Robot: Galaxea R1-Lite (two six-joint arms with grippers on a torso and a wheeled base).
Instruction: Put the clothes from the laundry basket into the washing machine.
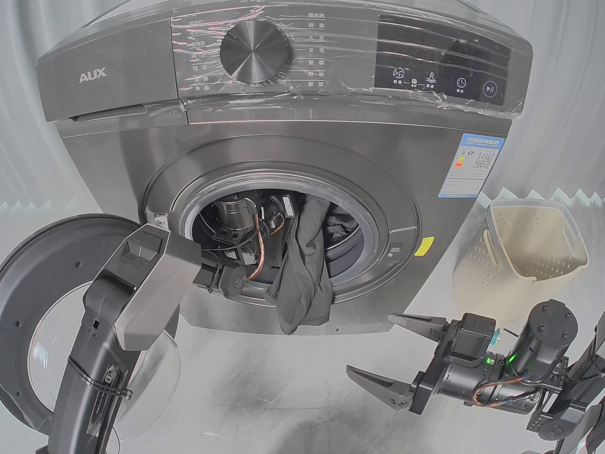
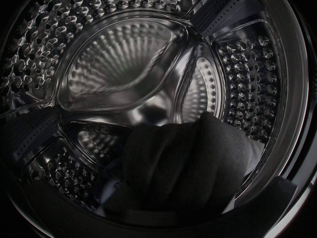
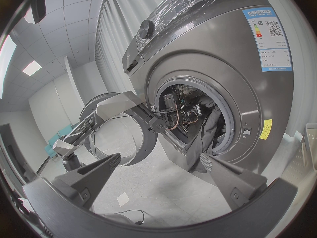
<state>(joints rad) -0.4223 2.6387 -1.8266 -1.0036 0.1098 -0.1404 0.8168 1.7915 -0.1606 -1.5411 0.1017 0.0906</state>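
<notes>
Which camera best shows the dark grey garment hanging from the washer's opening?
The head view: the dark grey garment hangs whole over the door rim. The right wrist view shows it side-on; the left wrist view, a dark fold inside the drum.

The washing machine [image 1: 353, 159] carries a logo [image 1: 92, 75] on its drawer front [image 1: 126, 93], printed program names around the dial [image 1: 254, 52], a blue-headed energy label [image 1: 471, 165] and a yellow sticker [image 1: 424, 246].

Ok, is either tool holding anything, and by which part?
Right tool: open, empty. Left arm ends in the drum by the dark garment; any hold cannot be told.
</notes>
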